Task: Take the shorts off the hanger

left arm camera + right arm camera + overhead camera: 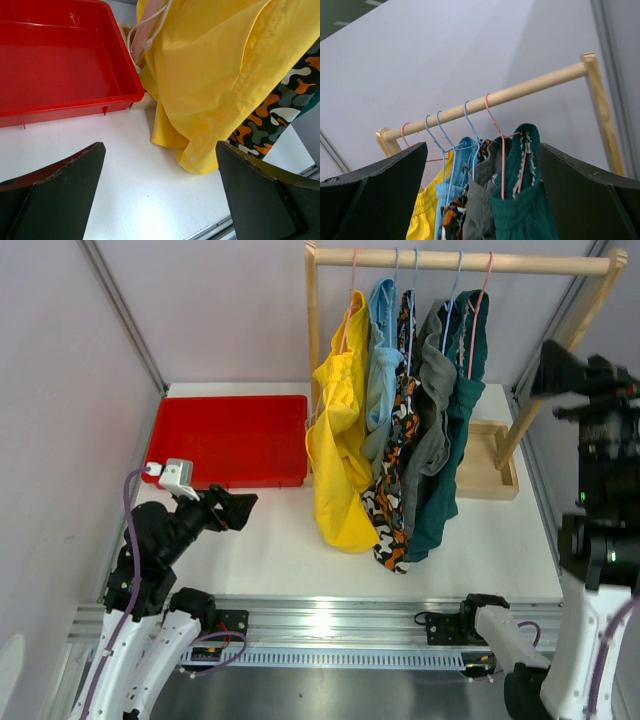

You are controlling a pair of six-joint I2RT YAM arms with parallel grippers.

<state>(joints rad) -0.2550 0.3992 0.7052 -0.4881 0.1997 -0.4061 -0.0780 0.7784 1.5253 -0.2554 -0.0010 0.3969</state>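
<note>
Five pairs of shorts hang on wire hangers from a wooden rail: yellow, light blue, camouflage, grey and dark teal. My left gripper is open and empty, well above the table, left of the yellow shorts. My right gripper is open and empty, raised at the right of the rack, facing the dark teal shorts and its pink hanger.
A red tray lies at the back left, its rim close to the yellow shorts. The rack's wooden base sits at the back right. The rack's upright posts stand either side.
</note>
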